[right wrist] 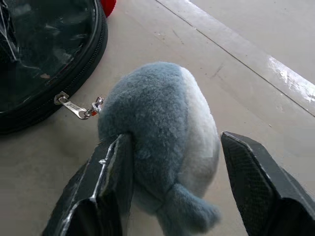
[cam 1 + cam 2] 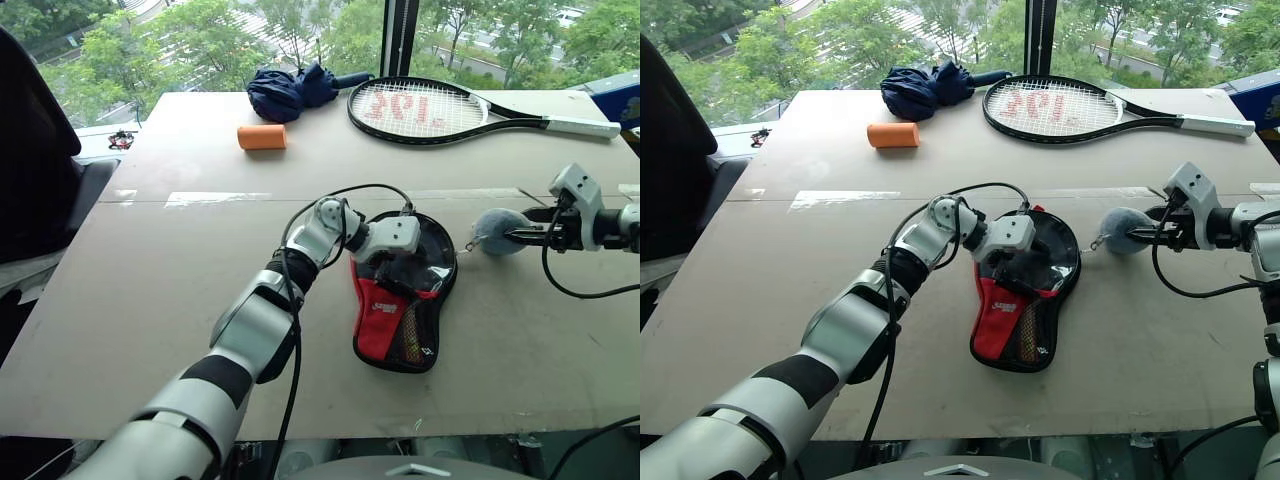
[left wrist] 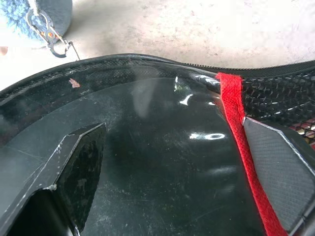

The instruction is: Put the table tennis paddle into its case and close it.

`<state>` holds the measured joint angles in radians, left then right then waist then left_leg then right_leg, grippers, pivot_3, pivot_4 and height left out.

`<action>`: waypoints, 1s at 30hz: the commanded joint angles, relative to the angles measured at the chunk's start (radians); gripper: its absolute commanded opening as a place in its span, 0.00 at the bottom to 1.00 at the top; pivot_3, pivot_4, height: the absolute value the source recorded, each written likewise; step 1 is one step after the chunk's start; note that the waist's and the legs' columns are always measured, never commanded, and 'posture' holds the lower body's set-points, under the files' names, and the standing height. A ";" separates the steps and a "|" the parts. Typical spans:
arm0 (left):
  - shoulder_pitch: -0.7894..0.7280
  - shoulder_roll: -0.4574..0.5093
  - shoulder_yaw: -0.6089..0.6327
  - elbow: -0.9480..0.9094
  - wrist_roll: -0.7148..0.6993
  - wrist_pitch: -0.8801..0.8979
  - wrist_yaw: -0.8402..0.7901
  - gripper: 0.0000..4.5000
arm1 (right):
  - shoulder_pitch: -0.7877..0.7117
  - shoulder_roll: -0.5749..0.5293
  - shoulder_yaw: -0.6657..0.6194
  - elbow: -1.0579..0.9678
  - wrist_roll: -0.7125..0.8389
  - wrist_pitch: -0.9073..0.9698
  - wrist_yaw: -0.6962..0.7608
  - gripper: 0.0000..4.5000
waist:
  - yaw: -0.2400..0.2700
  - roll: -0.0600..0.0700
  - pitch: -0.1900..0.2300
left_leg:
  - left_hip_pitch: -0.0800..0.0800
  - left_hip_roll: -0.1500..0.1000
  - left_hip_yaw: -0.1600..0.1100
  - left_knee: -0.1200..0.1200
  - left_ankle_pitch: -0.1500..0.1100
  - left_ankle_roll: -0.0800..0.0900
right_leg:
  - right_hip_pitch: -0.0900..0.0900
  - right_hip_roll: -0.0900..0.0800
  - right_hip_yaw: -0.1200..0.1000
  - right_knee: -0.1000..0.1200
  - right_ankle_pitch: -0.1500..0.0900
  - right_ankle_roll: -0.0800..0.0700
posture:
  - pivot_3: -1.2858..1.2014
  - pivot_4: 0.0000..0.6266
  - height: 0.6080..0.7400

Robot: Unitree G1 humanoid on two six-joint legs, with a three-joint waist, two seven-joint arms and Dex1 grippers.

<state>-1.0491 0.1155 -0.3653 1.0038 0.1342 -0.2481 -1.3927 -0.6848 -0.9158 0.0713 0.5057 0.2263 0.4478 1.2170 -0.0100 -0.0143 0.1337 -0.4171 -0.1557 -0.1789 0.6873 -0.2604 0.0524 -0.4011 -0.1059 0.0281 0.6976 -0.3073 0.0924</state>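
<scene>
Most of the job looked done: the paddle (image 3: 162, 162) lay inside the case (image 2: 405, 300) mid-counter (image 2: 150, 300). Left pincer (image 2: 405, 270) was wide on it. Right pincer (image 1: 174, 182) sat around the plush charm (image 1: 157, 128), one finger apart. Zipping remained.

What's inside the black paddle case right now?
The table tennis paddle lies under the case's glossy black plastic cover, with the left tool over it. The handle is covered by the red panel, so its depth cannot be seen.
</scene>
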 commanded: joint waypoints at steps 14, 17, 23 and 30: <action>0.061 -0.003 -0.050 0.078 0.069 0.021 0.057 1.00 | 0.411 -0.246 -0.264 -0.644 0.412 0.490 0.237 0.02 | 0.025 0.004 -0.006 | 0.001 0.000 -0.002 0.000 -0.001 0.001 | 0.003 -0.001 -0.001 -0.002 0.000 0.000 | 0.52 0.24 0.89; 0.064 -0.006 -0.046 0.078 0.064 0.025 0.058 1.00 | 0.536 -0.249 -0.359 -0.804 0.544 0.615 0.226 0.02 | 0.029 0.003 -0.006 | 0.001 0.000 -0.002 0.000 -0.001 0.001 | 0.004 -0.001 -0.002 -0.003 0.000 0.000 | 0.52 0.24 0.89; 0.075 -0.007 -0.044 0.079 0.057 0.033 0.057 1.00 | 0.722 -0.237 -0.450 -0.985 0.648 0.694 0.186 0.02 | 0.028 0.002 -0.007 | 0.001 0.000 -0.003 0.000 -0.001 0.002 | 0.005 -0.001 -0.004 -0.003 0.000 0.000 | 0.52 0.24 0.89; 0.080 -0.010 -0.046 0.074 0.052 0.039 0.059 1.00 | 0.979 -0.214 -0.450 -1.208 0.693 0.652 0.170 0.02 | 0.025 -0.003 -0.011 | 0.001 0.000 -0.005 -0.001 -0.001 0.002 | 0.005 -0.001 -0.006 -0.004 0.000 0.000 | 0.52 0.24 0.89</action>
<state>-1.0174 0.0856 -0.3578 1.0200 0.1131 -0.2318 -1.3450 0.2879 -1.1301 -0.3642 -0.6609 0.8998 1.1211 1.3708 0.0149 -0.0177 0.1231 -0.4160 -0.1556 -0.1836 0.6871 -0.2615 0.0539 -0.3955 -0.1069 0.0222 0.6937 -0.3072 0.0928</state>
